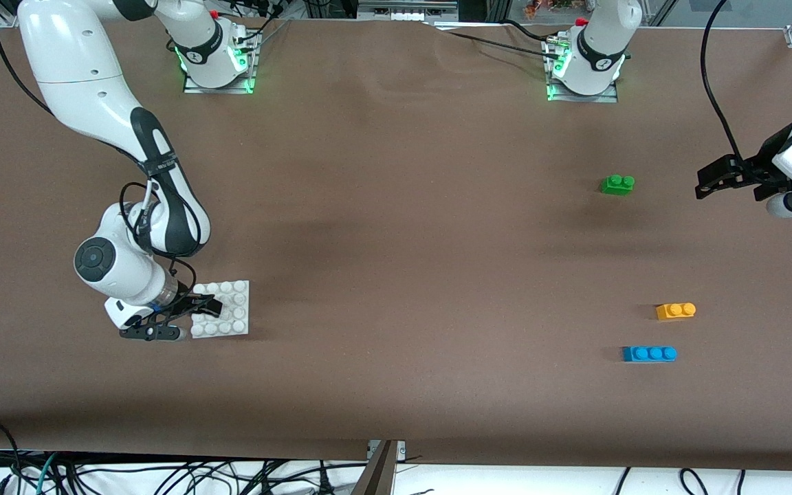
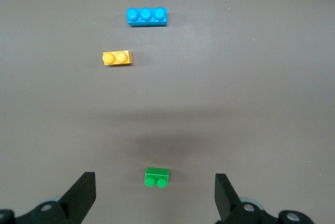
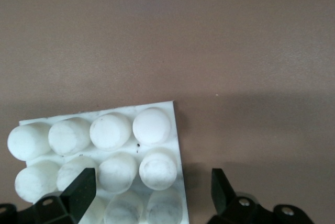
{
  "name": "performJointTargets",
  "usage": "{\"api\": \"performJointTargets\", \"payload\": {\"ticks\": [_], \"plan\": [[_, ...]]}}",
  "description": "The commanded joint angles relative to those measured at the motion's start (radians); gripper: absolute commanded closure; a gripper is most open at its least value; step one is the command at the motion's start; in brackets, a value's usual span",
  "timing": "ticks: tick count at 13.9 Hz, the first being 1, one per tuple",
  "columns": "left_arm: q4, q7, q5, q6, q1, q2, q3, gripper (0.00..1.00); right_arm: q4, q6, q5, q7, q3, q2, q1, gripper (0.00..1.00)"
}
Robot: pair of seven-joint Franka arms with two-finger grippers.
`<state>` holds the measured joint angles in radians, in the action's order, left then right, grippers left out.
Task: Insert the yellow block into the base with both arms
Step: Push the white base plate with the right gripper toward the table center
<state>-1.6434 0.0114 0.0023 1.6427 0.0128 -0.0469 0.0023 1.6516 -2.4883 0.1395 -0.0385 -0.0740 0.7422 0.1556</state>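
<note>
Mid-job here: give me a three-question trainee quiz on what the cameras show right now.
1. True or false: the yellow block sits on the base.
2. Which brick lies nearest the front camera? A) green brick B) yellow block C) blue brick
3. Fill in: the right gripper straddles an edge of the ____, its jaws apart.

Key: 1 false, it lies on the table toward the left arm's end; 2 C; 3 base. The left gripper hangs open near the green brick.

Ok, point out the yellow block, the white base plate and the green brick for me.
yellow block (image 1: 676,311): front view, on its top between the two studs.
base (image 1: 231,309): front view, on the studded top, clear of the gripper.
green brick (image 2: 156,177): left wrist view, middle of its top face.
</note>
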Motion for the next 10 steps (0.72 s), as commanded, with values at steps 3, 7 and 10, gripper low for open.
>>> {"api": "performJointTargets", "payload": {"ticks": [3, 7, 10], "plan": [[0.024, -0.002, -0.011, -0.012, 0.003, -0.008, -0.002, 0.0, 0.01, -0.021, 0.012, -0.032, 0.022, 0.003, 0.001, 0.24], [0.024, -0.002, -0.011, -0.012, 0.003, -0.008, -0.002, 0.0, 0.01, -0.021, 0.012, -0.034, 0.034, 0.003, -0.001, 0.27], [0.025, -0.002, -0.011, -0.012, 0.003, -0.008, -0.002, 0.0, 0.01, -0.024, 0.012, -0.034, 0.037, 0.005, -0.001, 0.27]]}}
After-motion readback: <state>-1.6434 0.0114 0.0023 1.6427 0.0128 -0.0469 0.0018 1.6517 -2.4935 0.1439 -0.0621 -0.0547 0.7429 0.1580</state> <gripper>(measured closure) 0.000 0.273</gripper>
